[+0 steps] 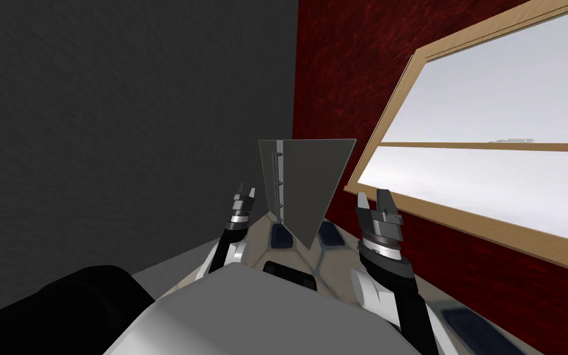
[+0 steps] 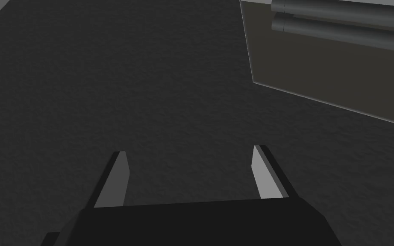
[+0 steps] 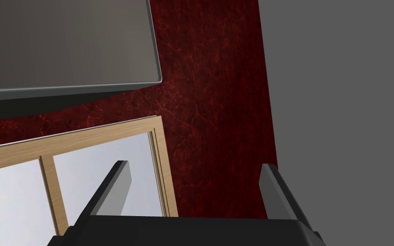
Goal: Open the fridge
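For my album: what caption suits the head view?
Left fingers and right fingers, open, raised before a grey fridge with handle, beside a window.

The floor [image 1: 329,262], pale with dark blue patches, carries the tall grey fridge [image 1: 307,179], standing near the dark red wall [image 1: 350,61].

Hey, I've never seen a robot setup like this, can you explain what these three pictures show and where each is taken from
This is a two-armed robot facing a fridge, the grey wedge in the middle of the head camera's downward view. The dark bar on its front is the handle. The left gripper and right gripper are raised on either side of it. The other two pictures come from cameras on each hand, looking along its two thin fingers. Both grippers are open and hold nothing. The left one looks at a dark grey wall, the right at a dark red wall and a wood-framed window.
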Robot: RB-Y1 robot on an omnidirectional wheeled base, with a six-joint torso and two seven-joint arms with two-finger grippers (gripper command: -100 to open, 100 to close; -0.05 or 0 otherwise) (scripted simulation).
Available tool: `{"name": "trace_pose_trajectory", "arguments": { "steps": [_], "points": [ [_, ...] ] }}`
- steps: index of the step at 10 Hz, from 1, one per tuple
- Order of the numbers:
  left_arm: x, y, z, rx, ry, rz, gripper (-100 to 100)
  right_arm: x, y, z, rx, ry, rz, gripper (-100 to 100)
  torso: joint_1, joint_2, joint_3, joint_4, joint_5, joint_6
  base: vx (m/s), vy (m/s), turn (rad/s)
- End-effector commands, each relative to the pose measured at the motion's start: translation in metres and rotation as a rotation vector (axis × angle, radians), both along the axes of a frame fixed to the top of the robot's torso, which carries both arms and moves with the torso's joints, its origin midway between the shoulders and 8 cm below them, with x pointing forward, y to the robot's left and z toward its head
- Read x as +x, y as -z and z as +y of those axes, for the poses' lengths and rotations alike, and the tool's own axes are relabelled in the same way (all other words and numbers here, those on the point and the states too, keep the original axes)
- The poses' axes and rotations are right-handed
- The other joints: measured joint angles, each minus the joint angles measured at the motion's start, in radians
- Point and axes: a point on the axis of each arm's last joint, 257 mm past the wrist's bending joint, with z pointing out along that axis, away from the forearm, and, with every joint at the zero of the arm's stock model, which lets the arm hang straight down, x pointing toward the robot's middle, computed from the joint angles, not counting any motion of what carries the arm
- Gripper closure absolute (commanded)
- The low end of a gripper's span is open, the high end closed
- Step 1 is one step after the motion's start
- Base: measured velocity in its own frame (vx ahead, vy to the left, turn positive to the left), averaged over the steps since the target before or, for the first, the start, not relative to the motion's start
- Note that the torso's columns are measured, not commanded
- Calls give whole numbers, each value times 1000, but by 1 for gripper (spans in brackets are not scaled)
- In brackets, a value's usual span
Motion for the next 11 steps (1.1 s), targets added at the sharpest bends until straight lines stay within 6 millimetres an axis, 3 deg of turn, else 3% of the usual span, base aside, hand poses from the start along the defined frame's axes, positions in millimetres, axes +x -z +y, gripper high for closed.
{"name": "trace_pose_trajectory", "arguments": {
  "steps": [1,9,10,11],
  "points": [
    [0,0,0,0,0,0,0,0,0,0,0,0,0,0,0,40,-82,41,0,0,0,0,0],
    [0,0,0,0,0,0,0,0,0,0,0,0,0,0,0,618,-1234,617,0,0,0,0,0],
    [4,4,-4,37,27,16,-100,0,0,0,0,0,0,0,0,691,-1382,691,0,0,6,-2,-12],
    [8,7,-6,56,43,29,-100,0,0,0,0,0,0,0,0,725,-1451,724,0,0,2,-5,-28]
  ]
}}
